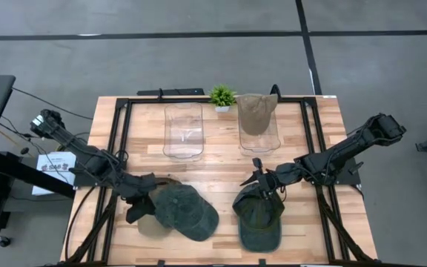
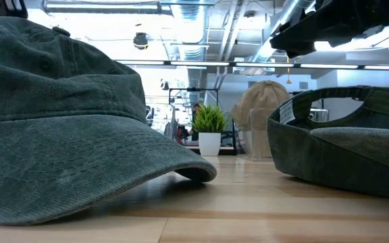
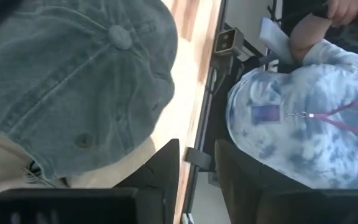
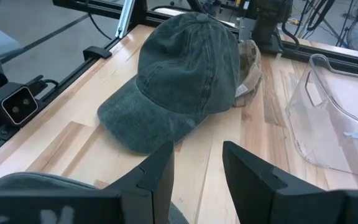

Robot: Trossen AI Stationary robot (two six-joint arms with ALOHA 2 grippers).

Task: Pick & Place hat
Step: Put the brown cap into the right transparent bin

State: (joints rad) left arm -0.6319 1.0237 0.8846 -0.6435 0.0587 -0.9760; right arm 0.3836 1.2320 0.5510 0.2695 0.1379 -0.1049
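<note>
A dark green hat (image 1: pixel 186 211) lies crown up at the table's near left, partly on top of a tan hat (image 1: pixel 148 225). My left gripper (image 1: pixel 138 208) hovers at its left edge, open, with nothing between its fingers (image 3: pixel 166 168). A second dark green hat (image 1: pixel 259 216) lies upside down on its crown (image 2: pixel 343 162) at the near right. My right gripper (image 1: pixel 262 185) hangs open just above its far rim, clear of it in the low view (image 2: pixel 336 27). Another tan hat (image 1: pixel 256 111) sits in the right clear bin (image 1: pixel 273 141).
An empty clear bin (image 1: pixel 182 132) stands at the far left centre, and a small potted plant (image 1: pixel 222 95) sits between the two bins. Black frame rails (image 1: pixel 121 133) run along the table's sides. A person in a tie-dye shirt (image 3: pixel 303 118) stands beyond the table's near edge.
</note>
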